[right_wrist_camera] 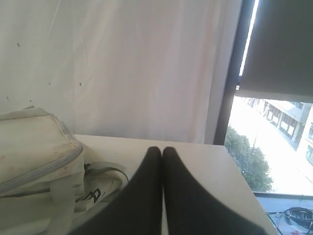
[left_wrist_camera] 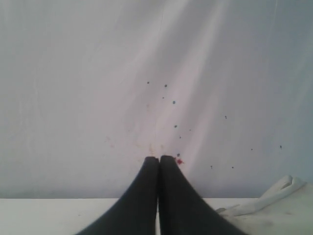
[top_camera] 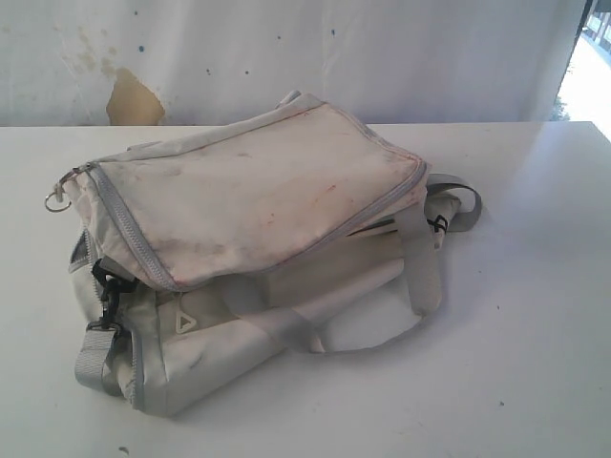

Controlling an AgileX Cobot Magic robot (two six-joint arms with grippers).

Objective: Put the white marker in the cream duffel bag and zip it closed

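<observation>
The cream duffel bag (top_camera: pixel 258 219) lies across the middle of the white table (top_camera: pixel 535 315), stained, with a grey zipper (top_camera: pixel 129 229) along its near-left edge, a metal ring (top_camera: pixel 55 201) and black clips at its left end. Part of the bag (right_wrist_camera: pixel 29 147) also shows in the right wrist view, and a corner of the bag (left_wrist_camera: pixel 274 196) in the left wrist view. My left gripper (left_wrist_camera: pixel 159 159) is shut with nothing between its black fingers, pointing at the backdrop. So is my right gripper (right_wrist_camera: pixel 162 149), shut and empty beside the bag's strap end. The white marker is out of view. Neither arm appears in the exterior view.
A grey webbing strap (top_camera: pixel 425 272) loops out from the bag's right end onto the table. A stained white backdrop (top_camera: pixel 286 57) stands behind the table. A window (right_wrist_camera: pixel 274 142) lies past the table's right edge.
</observation>
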